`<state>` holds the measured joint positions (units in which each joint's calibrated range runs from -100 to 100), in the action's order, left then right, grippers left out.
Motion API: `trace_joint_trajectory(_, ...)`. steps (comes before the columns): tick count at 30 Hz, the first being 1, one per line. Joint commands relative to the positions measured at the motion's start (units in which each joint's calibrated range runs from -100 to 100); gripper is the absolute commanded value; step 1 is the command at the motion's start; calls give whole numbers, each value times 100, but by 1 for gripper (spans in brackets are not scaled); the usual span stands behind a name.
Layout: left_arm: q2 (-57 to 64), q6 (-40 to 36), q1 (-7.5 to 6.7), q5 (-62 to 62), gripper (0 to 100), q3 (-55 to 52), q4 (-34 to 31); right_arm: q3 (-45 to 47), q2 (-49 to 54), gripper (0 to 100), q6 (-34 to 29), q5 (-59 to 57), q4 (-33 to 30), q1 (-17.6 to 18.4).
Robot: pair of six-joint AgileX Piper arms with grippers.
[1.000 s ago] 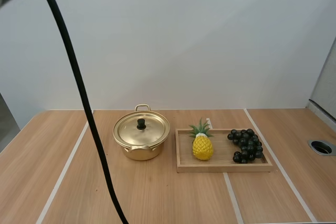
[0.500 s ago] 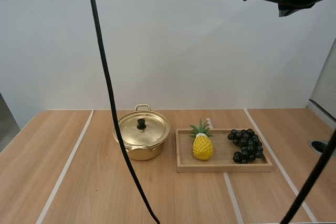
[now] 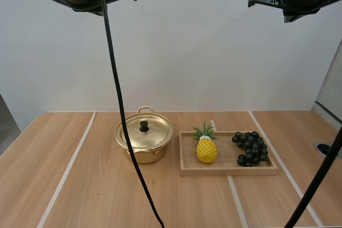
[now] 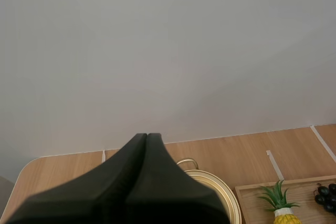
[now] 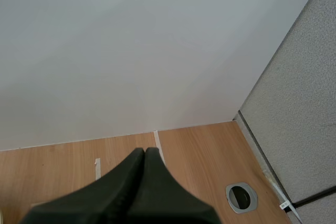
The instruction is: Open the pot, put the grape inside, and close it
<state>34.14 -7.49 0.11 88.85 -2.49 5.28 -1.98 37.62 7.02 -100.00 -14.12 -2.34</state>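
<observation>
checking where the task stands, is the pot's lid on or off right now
On. The lid sits flat on the gold pot, black knob up; the grapes lie on the wooden tray.

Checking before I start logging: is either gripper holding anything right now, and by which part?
Nothing is held. The left gripper and the right gripper are shut on nothing; the grapes lie on the wooden tray.
</observation>
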Motion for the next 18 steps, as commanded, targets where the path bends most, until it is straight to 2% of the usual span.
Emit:
trace_joint_trajectory(1, 7, -67, -9, 0, 3, 72, 47, 19, 37, 15, -45, 0, -50, 7)
trace_joint_trajectory(2, 7, -67, -9, 0, 7, 72, 33, 19, 37, 24, -45, 0, -50, 7)
trace_joint_trajectory(4, 7, -67, -9, 0, 26, 72, -65, 19, 37, 50, -45, 0, -50, 7)
trace_joint_trajectory(6, 7, -67, -9, 0, 55, 72, -226, 19, 37, 74, -45, 0, -81, 7)
trace_joint_trajectory(8, 7, -57, -9, 0, 100, 72, -435, 19, 37, 94, -45, 0, -119, 7)
trace_joint_trajectory(10, 7, 62, -9, 0, 100, 72, -566, 19, 37, 99, -45, 0, -147, 7)
trace_joint_trajectory(18, 7, 313, -9, 120, 100, 72, -633, 19, 37, 99, -45, 0, -209, 7)
